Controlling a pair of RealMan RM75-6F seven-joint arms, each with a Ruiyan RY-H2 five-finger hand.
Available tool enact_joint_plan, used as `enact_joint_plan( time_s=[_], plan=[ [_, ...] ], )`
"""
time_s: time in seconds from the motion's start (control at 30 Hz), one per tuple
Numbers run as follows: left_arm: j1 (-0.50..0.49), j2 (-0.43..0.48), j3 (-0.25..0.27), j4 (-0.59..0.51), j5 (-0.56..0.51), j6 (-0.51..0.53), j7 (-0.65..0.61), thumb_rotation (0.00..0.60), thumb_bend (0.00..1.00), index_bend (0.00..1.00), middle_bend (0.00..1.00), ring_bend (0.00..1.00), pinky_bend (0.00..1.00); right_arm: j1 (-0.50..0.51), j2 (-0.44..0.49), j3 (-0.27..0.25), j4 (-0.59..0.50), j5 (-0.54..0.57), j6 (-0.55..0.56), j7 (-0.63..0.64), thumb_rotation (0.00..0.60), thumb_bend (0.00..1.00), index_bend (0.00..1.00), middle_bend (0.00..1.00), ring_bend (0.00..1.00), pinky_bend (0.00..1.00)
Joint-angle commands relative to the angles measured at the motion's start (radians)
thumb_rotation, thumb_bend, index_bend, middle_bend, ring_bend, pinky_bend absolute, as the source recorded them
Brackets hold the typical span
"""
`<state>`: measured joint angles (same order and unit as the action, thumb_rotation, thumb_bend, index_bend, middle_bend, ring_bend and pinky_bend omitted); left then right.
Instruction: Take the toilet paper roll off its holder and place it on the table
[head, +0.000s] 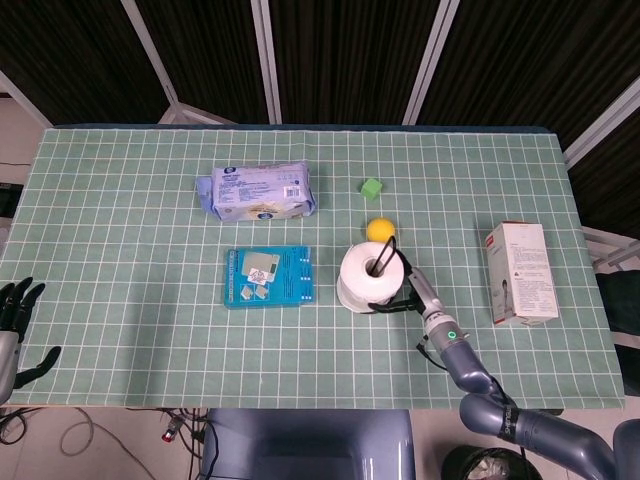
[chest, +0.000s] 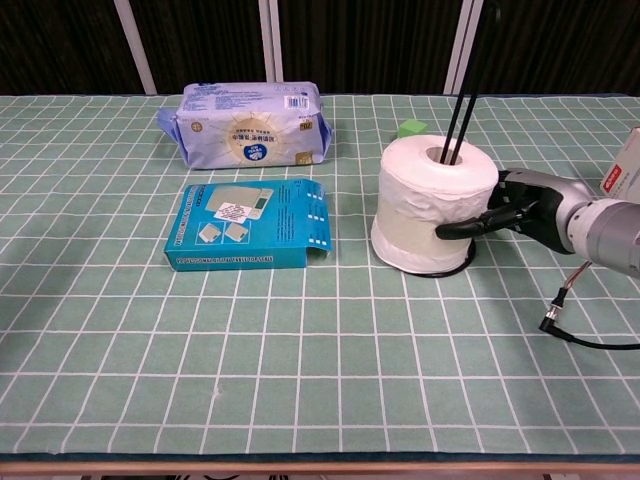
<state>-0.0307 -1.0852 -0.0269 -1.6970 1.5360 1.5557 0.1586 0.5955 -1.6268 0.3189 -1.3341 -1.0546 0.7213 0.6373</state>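
The white toilet paper roll (head: 368, 279) (chest: 432, 213) stands upright on its black wire holder (chest: 463, 72), whose two thin rods rise through the core. My right hand (head: 412, 292) (chest: 515, 204) is at the roll's right side. Its thumb lies across the front of the roll and its fingers reach round the far side, so it grips the roll. The roll's base still rests on the holder's ring at table level. My left hand (head: 14, 318) hangs off the table's near left corner, fingers spread, holding nothing.
A blue flat box (head: 267, 277) (chest: 248, 226) lies just left of the roll. A wipes pack (head: 256, 191) (chest: 246, 124) lies behind it. A green cube (head: 372, 187) and an orange ball (head: 379, 229) sit behind the roll. A white carton (head: 521, 272) lies at the right.
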Motion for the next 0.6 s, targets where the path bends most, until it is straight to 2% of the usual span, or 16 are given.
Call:
enact_joint_plan(
  time_s=[0.03, 0.23, 0.43, 0.6],
  plan=[
    [0.000, -0.001, -0.001, 0.000, -0.001, 0.000, 0.001, 0.600, 0.22, 0.06, 0.00, 0.00, 0.00, 0.000, -0.003, 0.004, 0.005, -0.034, -0.014, 0.032, 0.600, 0.00, 0.00, 0.00, 0.00, 0.00],
    [0.000, -0.002, -0.001, -0.001, -0.003, 0.001, 0.003, 0.600, 0.22, 0.06, 0.00, 0.00, 0.00, 0.000, -0.010, 0.003, 0.019, -0.107, -0.022, 0.103, 0.600, 0.00, 0.02, 0.06, 0.05, 0.00],
    [0.001, -0.002, -0.001, -0.001, -0.004, 0.000, 0.003, 0.600, 0.22, 0.06, 0.00, 0.00, 0.00, 0.002, -0.044, 0.000, 0.052, -0.146, 0.014, 0.125, 0.600, 0.00, 0.19, 0.23, 0.21, 0.00],
    [0.000, -0.002, -0.001, -0.002, -0.005, -0.001, 0.004, 0.600, 0.22, 0.06, 0.00, 0.00, 0.00, 0.005, -0.076, 0.006, 0.078, -0.151, 0.051, 0.115, 0.600, 0.00, 0.35, 0.33, 0.35, 0.07]
  ],
)
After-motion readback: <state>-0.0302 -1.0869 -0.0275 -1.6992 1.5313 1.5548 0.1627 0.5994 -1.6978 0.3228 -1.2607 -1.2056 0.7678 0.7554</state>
